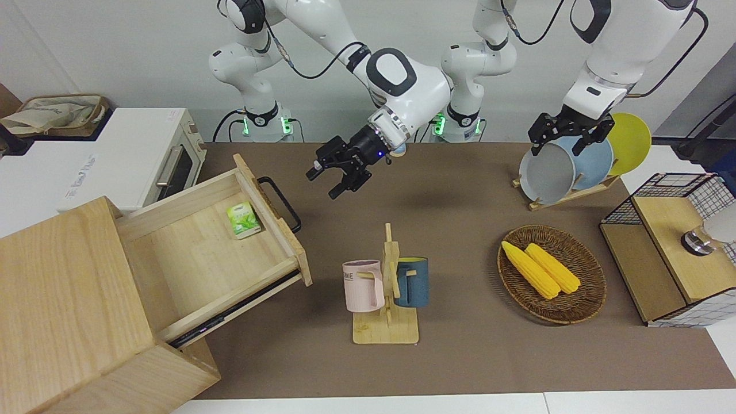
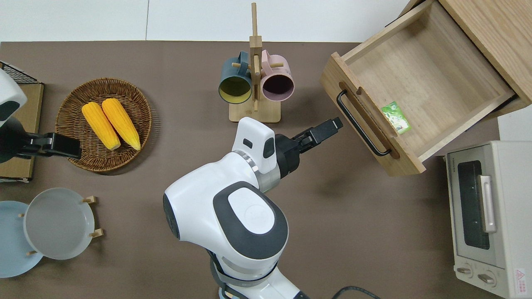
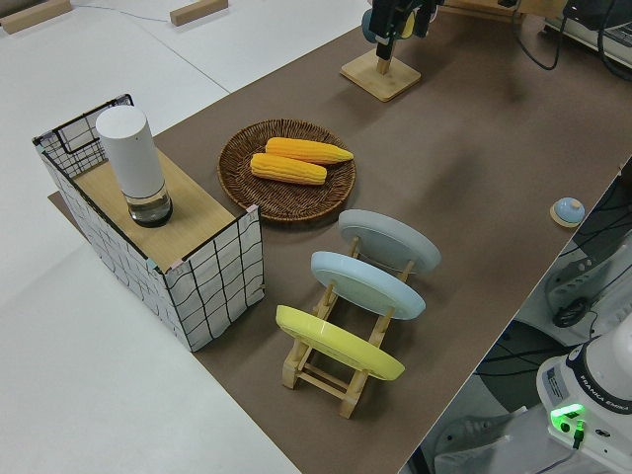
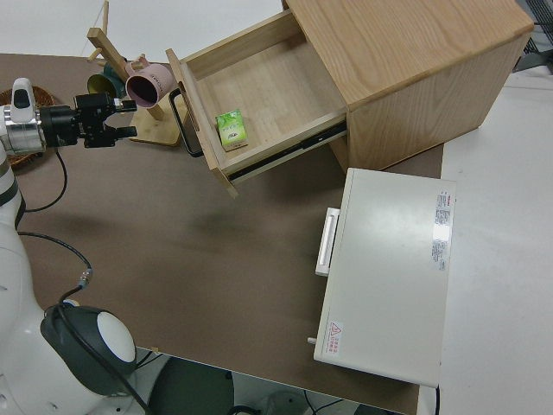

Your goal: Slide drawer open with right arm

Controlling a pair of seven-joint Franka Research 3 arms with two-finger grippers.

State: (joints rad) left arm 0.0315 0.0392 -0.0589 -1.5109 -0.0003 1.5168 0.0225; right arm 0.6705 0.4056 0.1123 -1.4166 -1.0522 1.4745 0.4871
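Front camera faces the robots across the table, overhead looks straight down; both share the open drawer [image 1: 218,247].

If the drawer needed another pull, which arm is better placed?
Right: the right gripper is open, close to the drawer's handle. The left arm is parked.

Drawer [image 2: 428,79] pulled well out of wooden box; small green packet [image 2: 396,117] inside, against front panel. Black bar handle [image 2: 360,123] untouched. Right gripper [image 2: 328,126] just beside handle, over brown mat [image 2: 166,54].
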